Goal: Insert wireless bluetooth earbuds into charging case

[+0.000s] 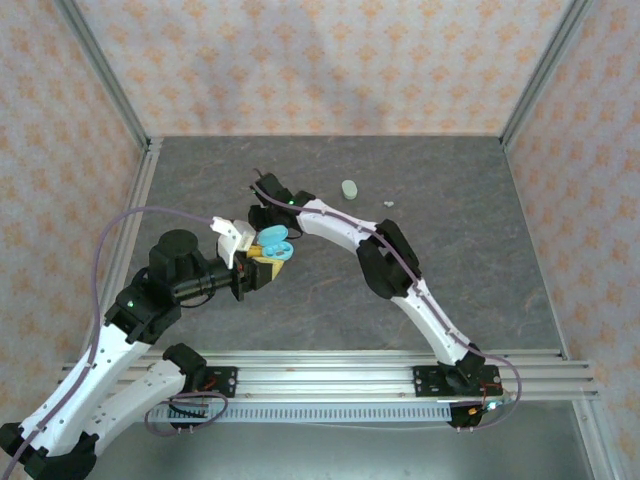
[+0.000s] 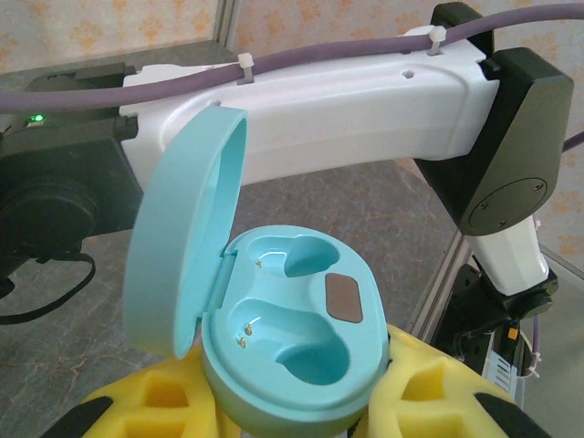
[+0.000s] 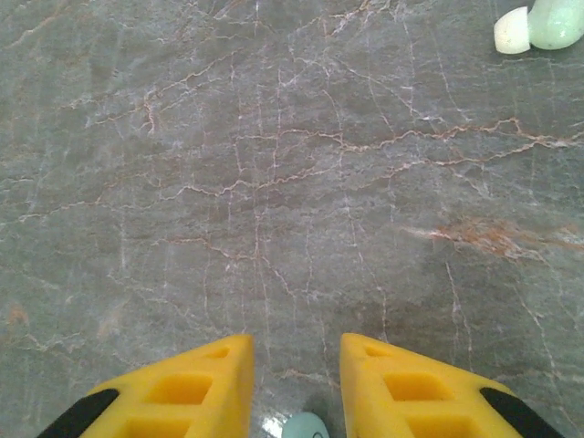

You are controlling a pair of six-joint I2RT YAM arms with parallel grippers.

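Observation:
My left gripper (image 2: 292,406) is shut on a pale blue charging case (image 2: 292,338), with a yellow finger on each side. The lid (image 2: 182,228) stands open to the left and both wells are empty. From above, the case (image 1: 272,241) hangs over the table's middle left. My right gripper (image 3: 297,351) looks down at the table with its yellow jaws apart. A small pale blue earbud (image 3: 305,426) shows between them at the frame's bottom edge. Whether the pads touch it is hidden. A whitish earbud (image 3: 511,31) lies beside a whitish-green case (image 3: 557,20).
The right arm (image 1: 340,225) reaches across the table and passes close behind the held case. The whitish-green case (image 1: 349,188) and a tiny earbud (image 1: 388,204) lie toward the back. Metal posts and patterned walls close in the table.

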